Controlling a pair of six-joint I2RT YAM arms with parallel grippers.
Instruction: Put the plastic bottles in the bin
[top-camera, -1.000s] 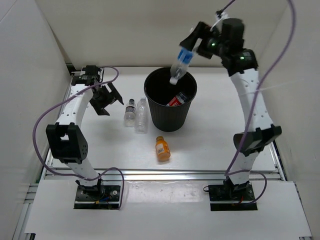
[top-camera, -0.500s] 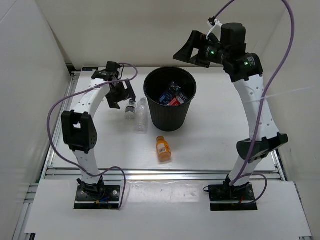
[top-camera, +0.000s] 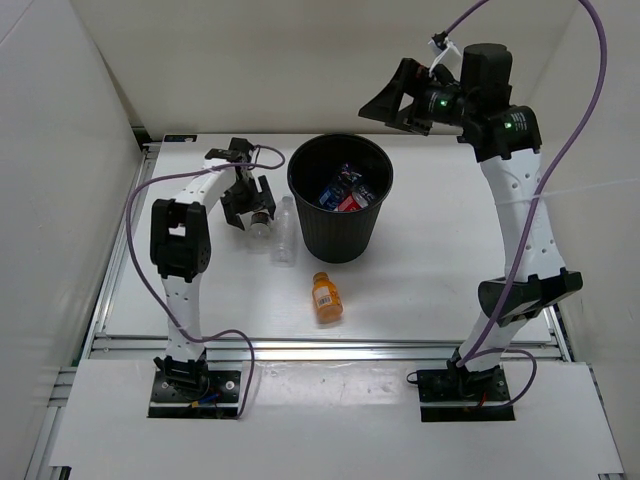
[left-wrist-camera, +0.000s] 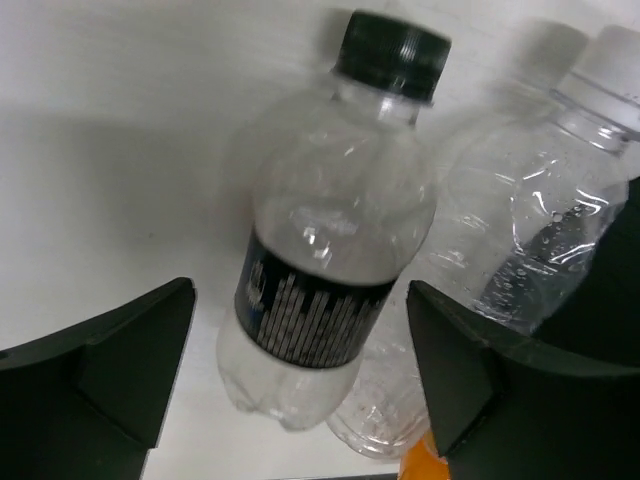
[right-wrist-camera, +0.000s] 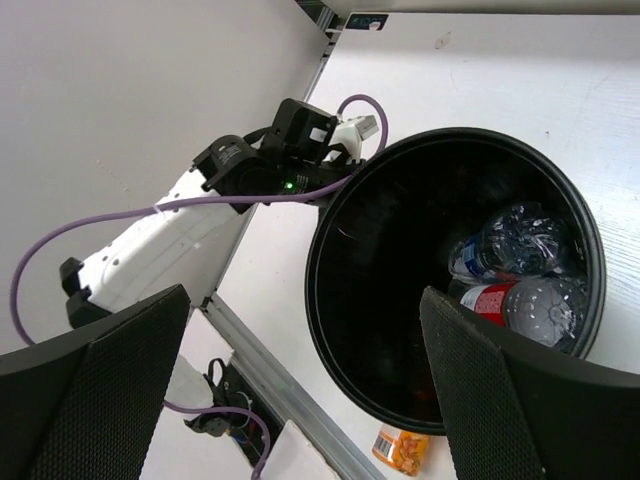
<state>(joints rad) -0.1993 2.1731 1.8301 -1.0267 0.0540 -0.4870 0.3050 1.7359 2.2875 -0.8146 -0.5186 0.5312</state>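
The left gripper (left-wrist-camera: 300, 298) is spread wide and grips nothing. The black-capped clear bottle (left-wrist-camera: 330, 250) lies on its side on the white table (left-wrist-camera: 110, 150) in the gap between the two fingers (left-wrist-camera: 110, 370). Its cap points away from the wrist and its dark label band is level with the fingertips. Table shows on either side of the bottle, so neither finger appears to touch it.

The second clear bottle (left-wrist-camera: 545, 215), with a white cap, lies just beside the first. It is on the outer side of the finger at the right of the wrist view, which partly covers it. A sliver of the short orange bottle (left-wrist-camera: 425, 462) shows at the lower edge, close to that same finger. From above, the orange bottle (top-camera: 324, 297) lies well apart from these fingers, in front of the bin (top-camera: 345, 235).

The right gripper (right-wrist-camera: 305, 292) is raised high with its fingers fully apart and empty. The bin's open mouth sits below and ahead of the fingertips, nearer the finger at the right of its wrist view. Inside, at the bottom, the blue-labelled bottle (right-wrist-camera: 510, 240) and the red-labelled bottle (right-wrist-camera: 530, 300) lie against each other.
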